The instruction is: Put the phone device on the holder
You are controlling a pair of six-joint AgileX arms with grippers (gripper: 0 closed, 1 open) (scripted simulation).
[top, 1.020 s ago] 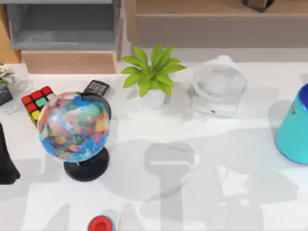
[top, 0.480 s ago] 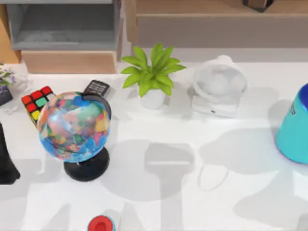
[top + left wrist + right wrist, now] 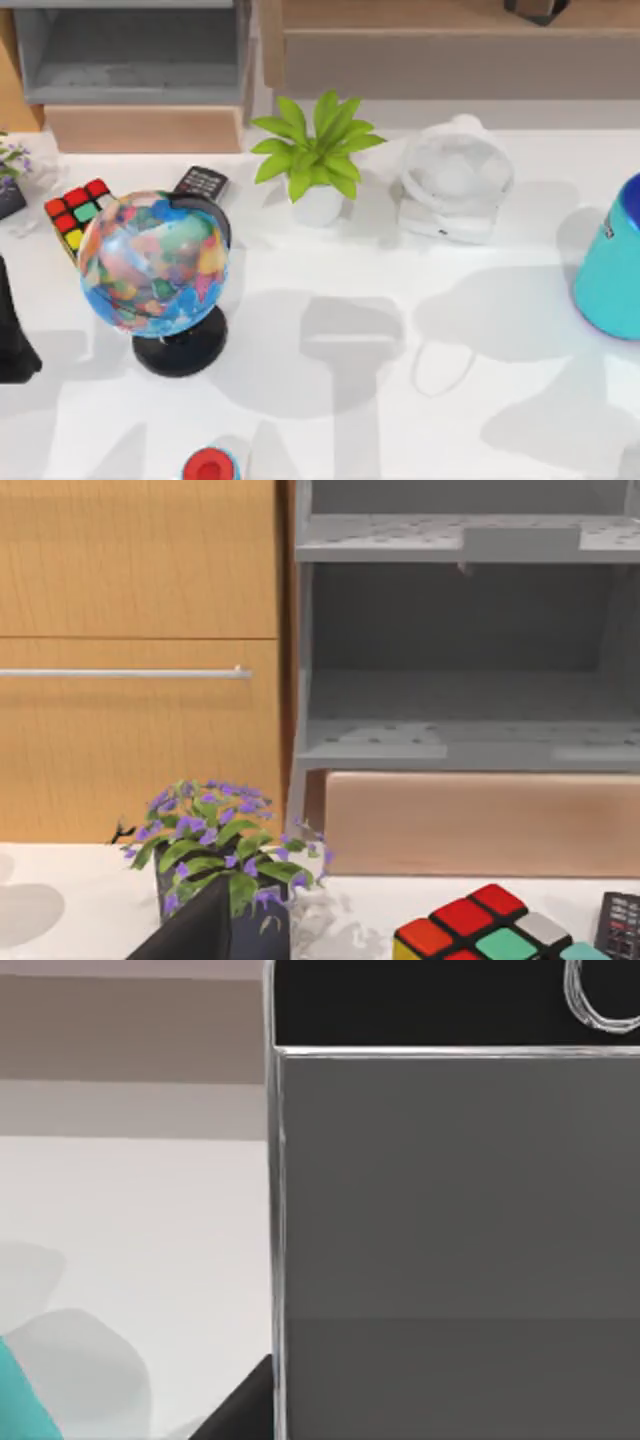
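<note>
Close up in the right wrist view, the flat smartphone with grey glass screen, black bezel and thin silver edge (image 3: 455, 1220) stands right in front of the camera, its round button ring at the bezel; whether the right gripper's fingers clamp it I cannot tell. Beside the phone lie the white tabletop (image 3: 130, 1220) and a sliver of the teal cylindrical container (image 3: 20, 1395).

From above, the white translucent holder (image 3: 455, 180) sits on the table at about 1 o'clock from the centre. The small green leafy plant in a white pot (image 3: 315, 150) stands at 12 o'clock, just beside the holder. The colourful globe on a black round base (image 3: 155, 265) is at 9 o'clock, with the multicoloured puzzle cube (image 3: 75, 210) and the small dark keypad gadget (image 3: 202, 182) near it toward 10 o'clock. That teal container stands at 3 o'clock, at the table's edge. A red round cap (image 3: 208, 465) lies at 7 o'clock.

The left wrist view takes in a purple-flowered potted plant (image 3: 215, 845), the grey shelf unit (image 3: 465, 650) and the wooden cabinet (image 3: 140, 650); the left gripper's state I cannot tell.
</note>
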